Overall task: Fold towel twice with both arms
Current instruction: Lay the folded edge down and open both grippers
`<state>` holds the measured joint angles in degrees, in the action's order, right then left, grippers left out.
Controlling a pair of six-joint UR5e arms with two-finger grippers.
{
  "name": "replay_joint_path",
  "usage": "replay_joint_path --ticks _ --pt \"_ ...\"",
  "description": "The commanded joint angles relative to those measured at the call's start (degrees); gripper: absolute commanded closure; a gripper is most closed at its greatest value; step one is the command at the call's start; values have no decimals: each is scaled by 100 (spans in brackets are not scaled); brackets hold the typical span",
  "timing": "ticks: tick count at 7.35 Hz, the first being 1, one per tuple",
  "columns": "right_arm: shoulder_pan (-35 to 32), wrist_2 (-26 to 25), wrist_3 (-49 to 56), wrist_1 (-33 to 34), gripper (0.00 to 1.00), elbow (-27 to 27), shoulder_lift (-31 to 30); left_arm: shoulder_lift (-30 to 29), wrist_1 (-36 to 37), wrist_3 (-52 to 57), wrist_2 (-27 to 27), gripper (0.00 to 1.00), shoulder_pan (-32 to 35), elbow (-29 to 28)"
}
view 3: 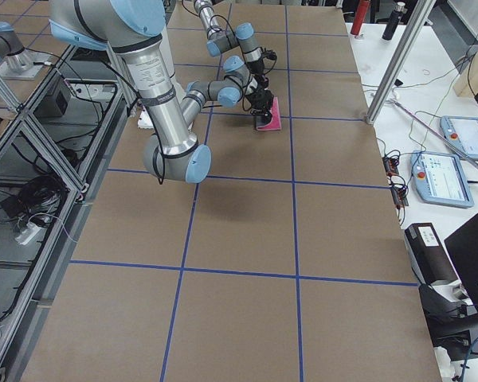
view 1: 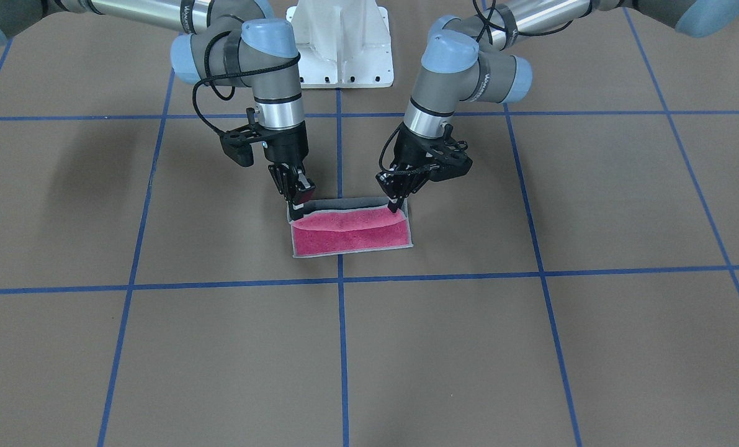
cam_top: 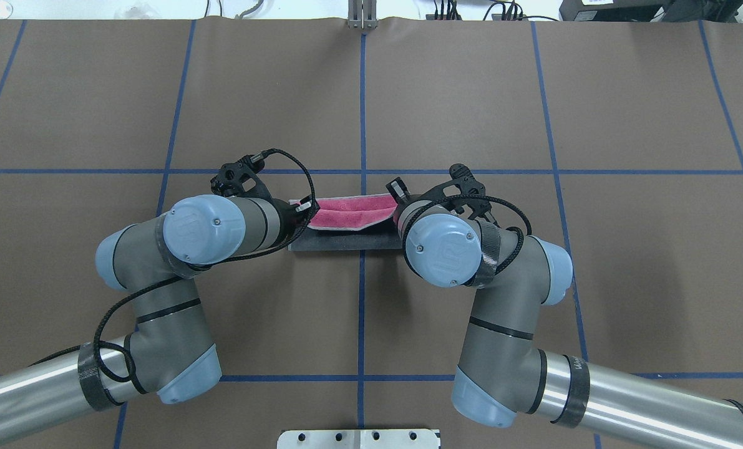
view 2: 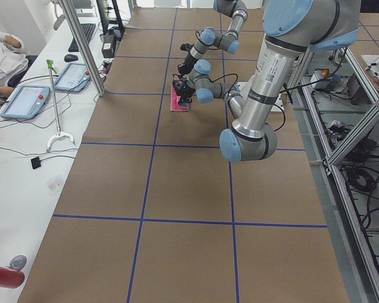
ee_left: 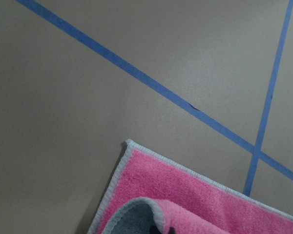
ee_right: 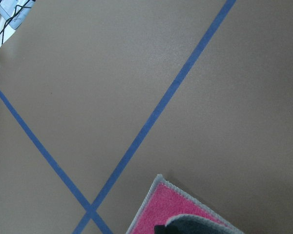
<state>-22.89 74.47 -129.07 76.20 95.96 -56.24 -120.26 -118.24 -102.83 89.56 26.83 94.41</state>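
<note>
The towel [view 1: 350,233] lies near the table's middle, pink face up. Its edge nearest the robot is lifted and curls over, showing the dark grey underside [cam_top: 346,241]. My left gripper [view 1: 397,203] is shut on one raised corner. My right gripper [view 1: 299,197] is shut on the other raised corner. In the overhead view the left gripper [cam_top: 304,211] and the right gripper [cam_top: 398,194] stand at the two ends of the towel. The left wrist view shows a far pink corner [ee_left: 185,190] flat on the table with the grey fold curling over it. The right wrist view shows the other corner [ee_right: 168,207].
The white pedestal [view 1: 342,43] stands behind the towel between the arms. Blue tape lines [view 1: 340,279] cross the brown table cover. A side bench with tablets [view 2: 25,98] and an operator runs along the far edge.
</note>
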Motion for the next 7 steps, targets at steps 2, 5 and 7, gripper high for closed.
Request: replay_joint_path --ticks 2,5,7 --pt "-110 6 371 0 9 -16 16 -15 2 131 0 50 225 -37" --pt "-146 24 724 -79 0 -7 16 -76 -6 149 35 38 472 -178" --pt "-311 416 1669 -88 0 72 8 -59 -33 577 427 0 490 -64"
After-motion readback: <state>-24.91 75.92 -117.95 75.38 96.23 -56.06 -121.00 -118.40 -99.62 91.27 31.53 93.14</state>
